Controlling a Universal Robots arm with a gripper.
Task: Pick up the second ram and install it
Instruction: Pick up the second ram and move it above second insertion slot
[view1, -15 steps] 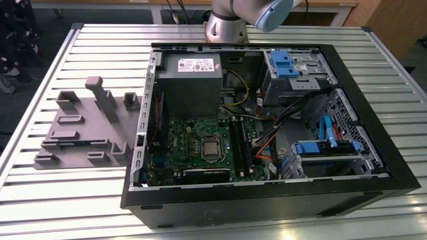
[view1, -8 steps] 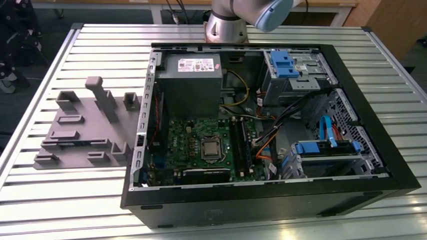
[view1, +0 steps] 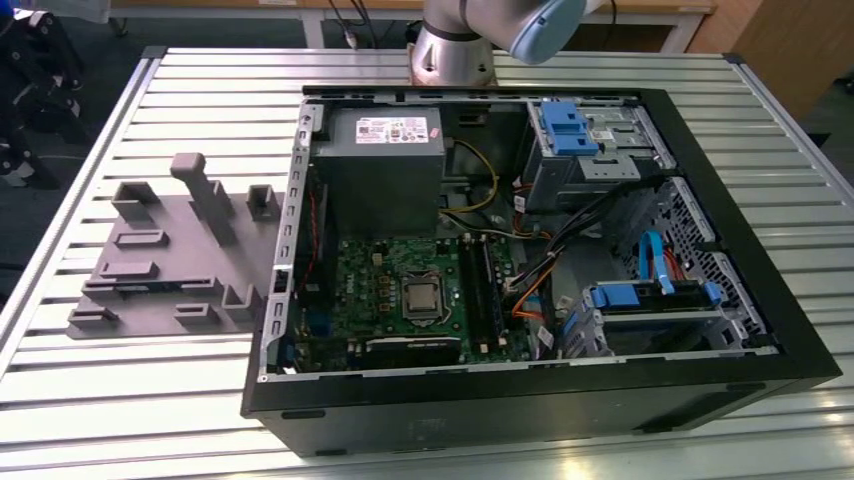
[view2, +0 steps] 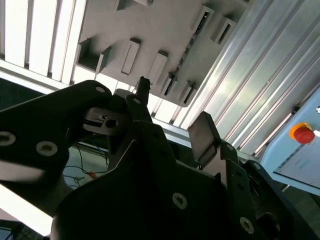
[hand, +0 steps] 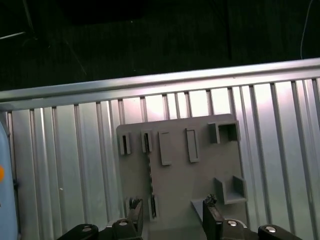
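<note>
Ribbed metal table (hand: 90, 150) runs under everything, with dark floor past its edge.

The gripper (hand: 172, 219) hangs well above the fixture (hand: 200, 175). Its two fingers (hand: 136, 220) are spread apart and there is nothing between them. In the first wrist view they sit either side of the fixture's near edge.

The second ram (hand: 149, 172) looks to be the thin dark strip standing on edge in the fixture. It runs from one slotted block towards a smaller one close to the fingers. Its line falls between the fingers, much closer to one than the other. I count one stick there. Standing it on edge likely leaves both flat faces free for the fingers to close on, and the end blocks keep it upright in a known spot.

The fixture is a single grey piece. It carries four upright blocks (hand: 165, 148) in a row, plus an open box and a bracket nearer its other edge.

Just beside the fixture, on the exterior view's right, one case (view1: 534, 405) lies on its side with the open face up. That probably keeps the board (view1: 387, 270) reachable from above. The long black slots (view1: 478, 290) lie towards the board's right side. Their number, and whether a stick already sits in one, I cannot tell.

One arm (view1: 454, 45) rises from the table beyond the case.
</note>
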